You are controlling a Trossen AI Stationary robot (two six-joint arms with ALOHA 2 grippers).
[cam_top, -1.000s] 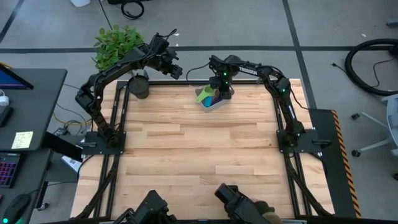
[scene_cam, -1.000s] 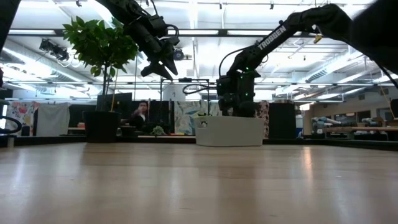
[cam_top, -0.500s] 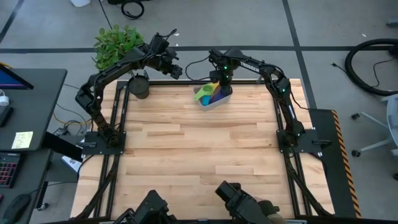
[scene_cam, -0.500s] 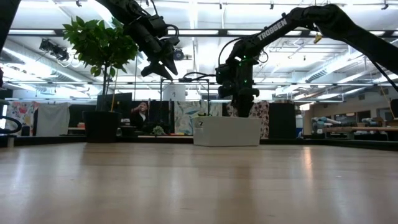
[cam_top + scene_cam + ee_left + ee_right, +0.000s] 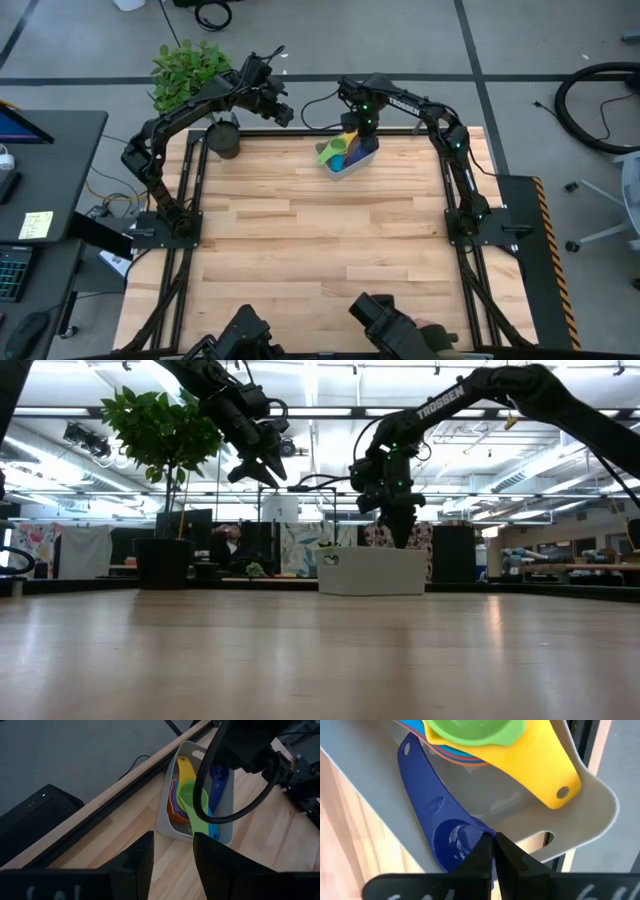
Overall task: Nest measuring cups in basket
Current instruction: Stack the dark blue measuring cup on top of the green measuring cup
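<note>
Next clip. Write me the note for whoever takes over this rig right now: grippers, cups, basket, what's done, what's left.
Right gripper: over the basket, shut on the blue cup, which is lifted to about the basket's top.
Left gripper: open, raised off the table's far edge, idle.
Green cup, yellow cup and others sit stacked in the basket.
Done: stack built.
Left: likely seat the blue cup on the stack, release, withdraw.

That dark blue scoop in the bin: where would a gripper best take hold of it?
Probably its bowl rim, from above. The blue cup hangs tilted from the right gripper beside the nested stack; the rim stands up thin enough to pinch, and the right gripper already pinches it there.
</note>
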